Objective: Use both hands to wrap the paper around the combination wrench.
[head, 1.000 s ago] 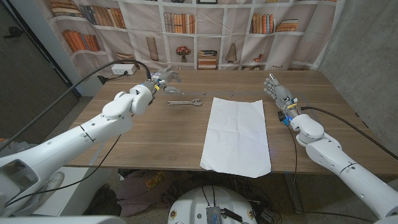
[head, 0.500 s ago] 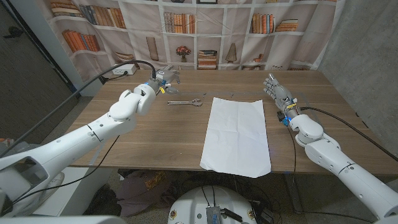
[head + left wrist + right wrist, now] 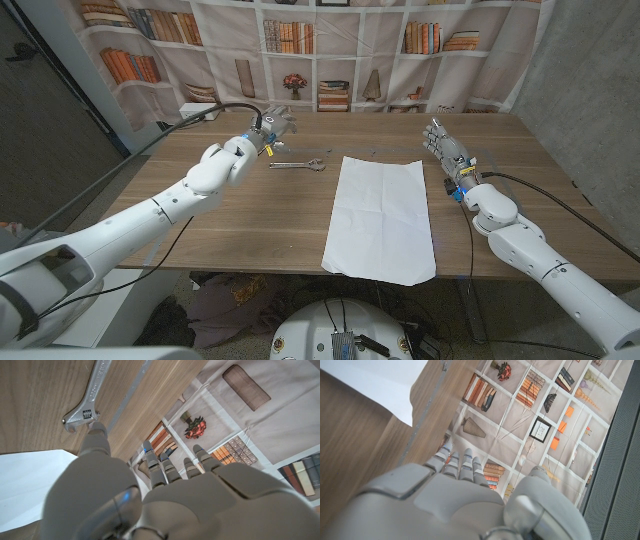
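Head view: the wrench (image 3: 297,164) lies on the wooden surface (image 3: 250,215) upper centre, just left of the white paper (image 3: 382,215). The left robot hand (image 3: 274,126) hovers above-left of it, fingers apart, empty. The right robot hand (image 3: 441,140), right of the paper, stands fingers spread, empty.

Left wrist view: the left robot hand's thumb (image 3: 96,440) reaches toward the wrench's jaw end (image 3: 80,416).

Right wrist view: the right robot hand (image 3: 450,495) holds nothing; a paper corner (image 3: 385,385) shows upper left.

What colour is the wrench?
Shiny silver metal; the wrench shows best in the left wrist view.
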